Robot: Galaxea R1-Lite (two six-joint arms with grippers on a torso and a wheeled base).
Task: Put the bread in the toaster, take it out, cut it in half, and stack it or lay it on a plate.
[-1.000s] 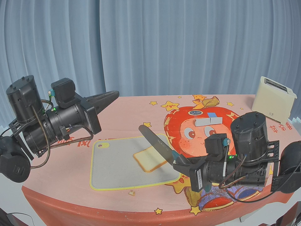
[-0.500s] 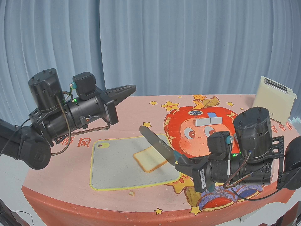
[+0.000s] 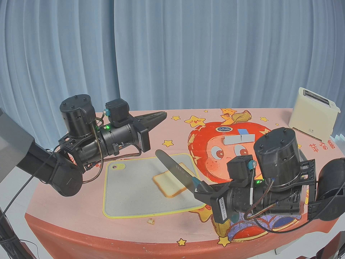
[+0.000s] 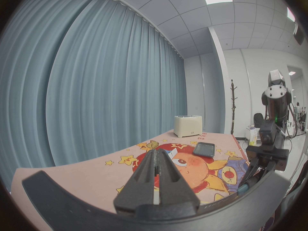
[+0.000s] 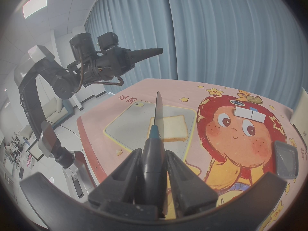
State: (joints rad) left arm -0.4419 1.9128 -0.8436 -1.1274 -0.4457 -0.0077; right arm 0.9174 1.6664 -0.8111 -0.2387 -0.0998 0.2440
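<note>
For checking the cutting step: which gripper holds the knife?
The right gripper, shut on the knife handle, blade over the bread; the left gripper is shut and empty.

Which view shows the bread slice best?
The head view: it looks down on the bread, flat on the cutting board, the knife crossing one corner. The right wrist view sees it obliquely, behind the blade. The left wrist view faces the toaster.

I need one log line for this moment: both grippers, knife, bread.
left gripper: shut, empty, above table | right gripper: shut on knife | knife: blade over bread | bread: uncut, on board
</note>
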